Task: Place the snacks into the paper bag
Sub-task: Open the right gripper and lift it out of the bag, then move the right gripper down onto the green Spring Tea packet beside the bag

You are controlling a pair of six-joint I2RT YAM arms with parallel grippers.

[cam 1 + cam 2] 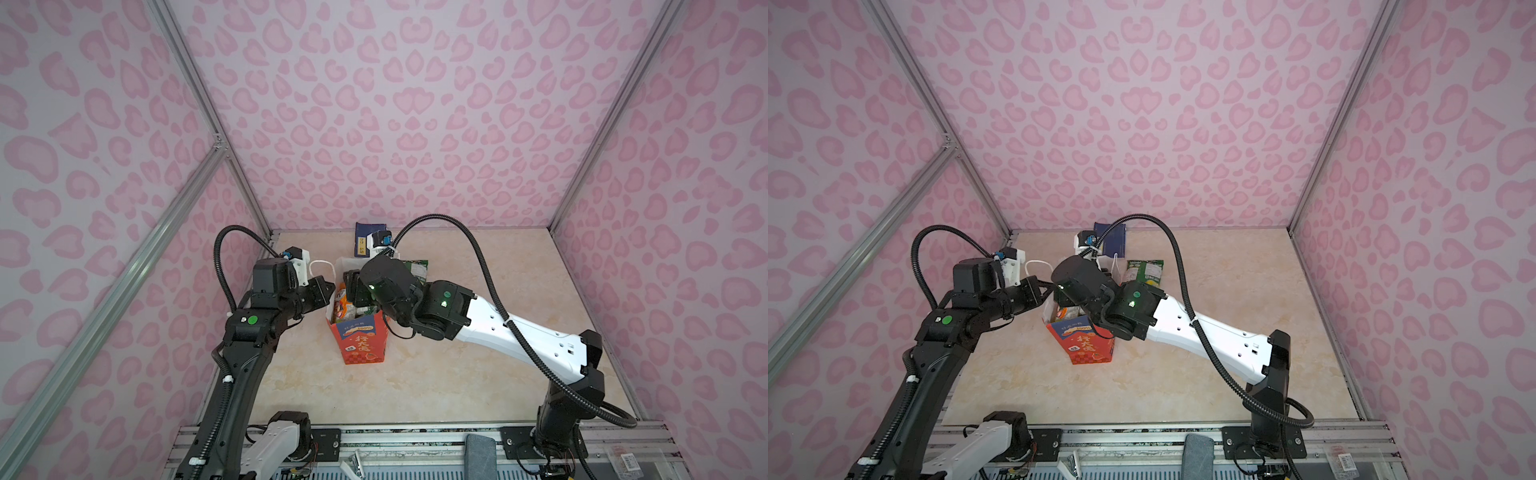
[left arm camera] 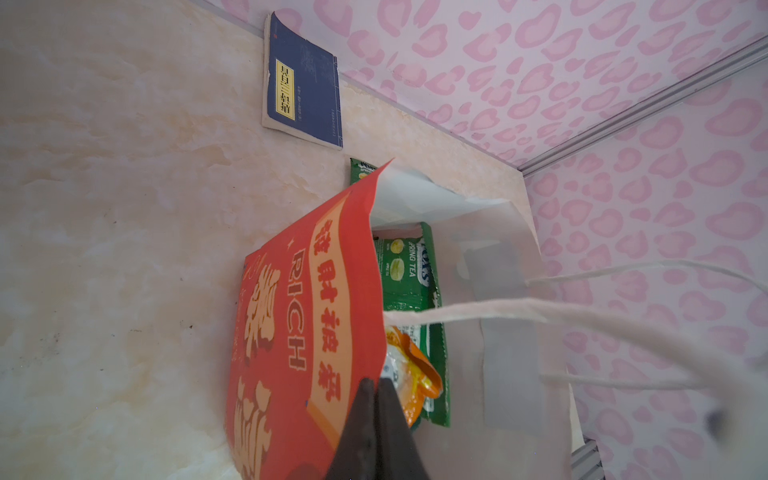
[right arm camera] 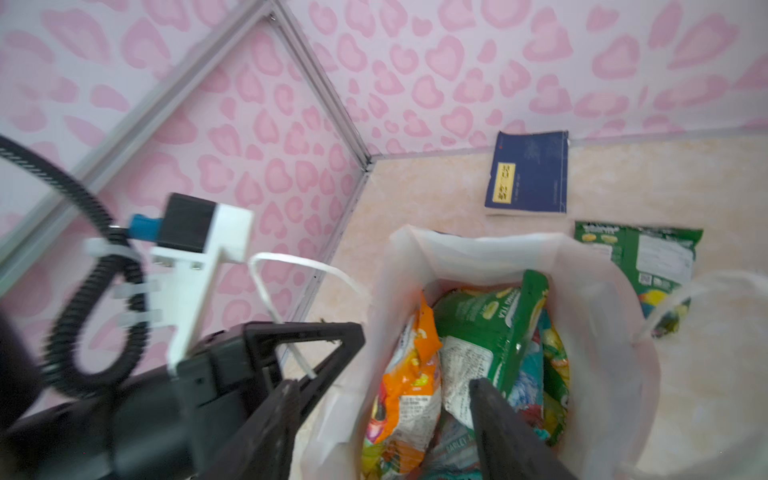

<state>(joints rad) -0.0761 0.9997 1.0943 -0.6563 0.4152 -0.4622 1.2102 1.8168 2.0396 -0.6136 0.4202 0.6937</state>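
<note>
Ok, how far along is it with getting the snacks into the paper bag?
Mostly done: the paper bag stands upright with several packets inside, among them an orange packet and a green tea packet. In hand: the left claw pinches the bag's rim, and the right claw hangs open over the mouth, empty. Remaining: one loose green packet lies on the table beyond the bag.
</note>
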